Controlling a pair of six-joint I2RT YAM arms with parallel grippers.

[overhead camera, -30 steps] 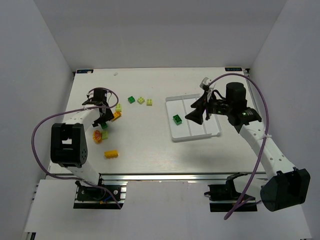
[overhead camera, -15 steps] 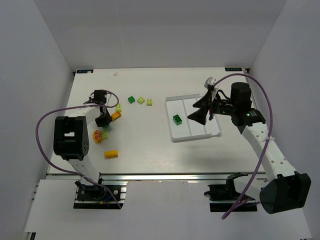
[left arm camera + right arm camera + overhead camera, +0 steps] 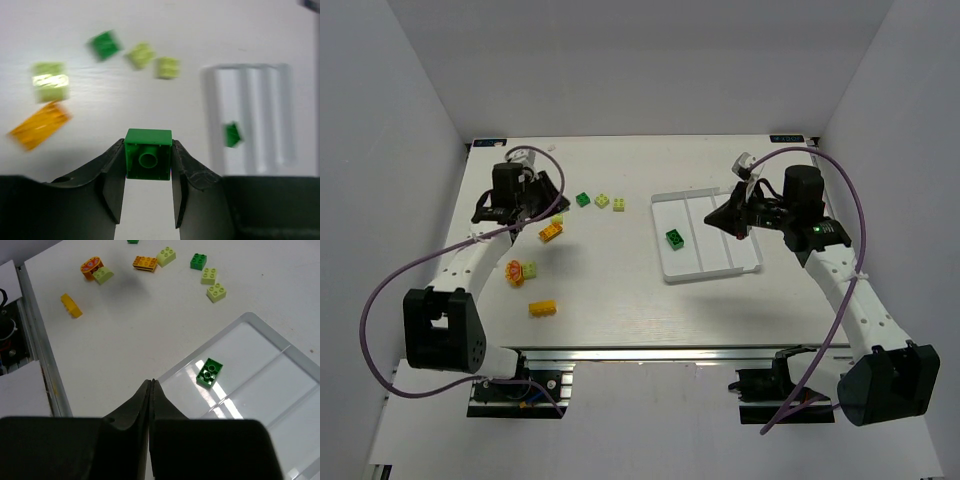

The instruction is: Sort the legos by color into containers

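Barely begun — one dark green brick [image 3: 675, 238] lies in the white tray [image 3: 705, 255], in the compartment nearest the loose bricks [image 3: 602, 201]. The left gripper [image 3: 148, 146] clamps a second green brick [image 3: 148, 160] well left of the tray. The right gripper [image 3: 151, 385] hangs above the tray — pinched together, empty.

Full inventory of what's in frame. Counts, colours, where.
tray: 1, white, three compartments, right half of table
dark green legos: 4; one in tray's left compartment, two loose on table, one held in left tool
pale yellow-green legos: 4, loose, left half of table
orange-yellow legos: 3, loose, left side
table: 1, white
left tool: black, shut on a dark green lego
right tool: black, shut, empty, raised near tray
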